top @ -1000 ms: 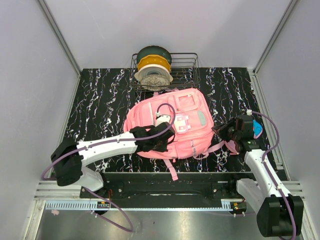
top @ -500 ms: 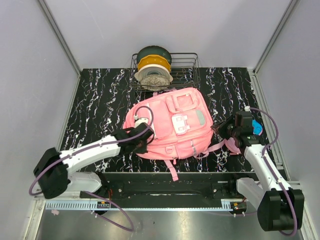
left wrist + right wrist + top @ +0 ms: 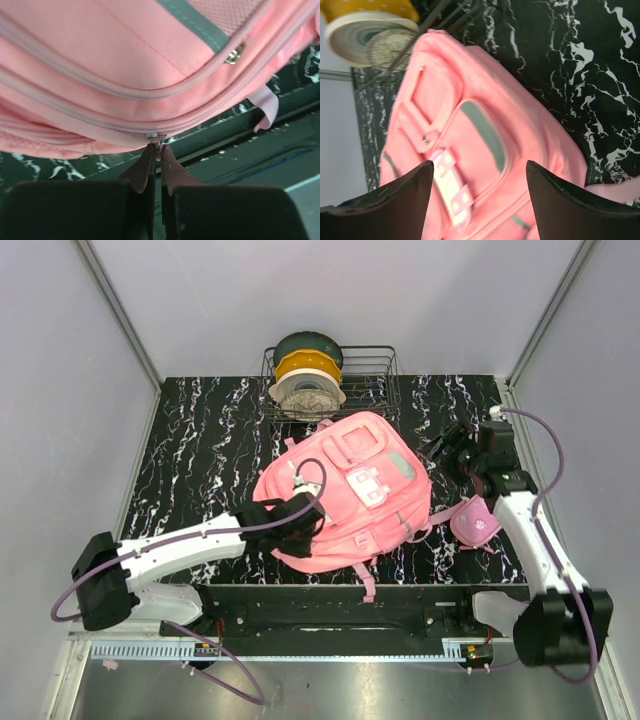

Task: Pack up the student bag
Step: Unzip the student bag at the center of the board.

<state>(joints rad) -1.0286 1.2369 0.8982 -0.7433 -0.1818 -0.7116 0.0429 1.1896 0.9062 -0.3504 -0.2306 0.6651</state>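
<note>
light: bright, even, overhead | shadows: soft | right pincer (image 3: 479, 170): dark, blurred up close

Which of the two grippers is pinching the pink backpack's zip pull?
The left gripper: it is shut on the zip pull at the student bag's edge. The right gripper is open, holding nothing.

Student bag (image 3: 350, 490): pink, with grey-green patches and a white dotted tab; silver zip pull (image 3: 156, 136). Table (image 3: 200, 430): black, white-veined marble pattern. Dishes (image 3: 308, 368): dark green, yellow, white. Small case (image 3: 475, 523): pink.
</note>
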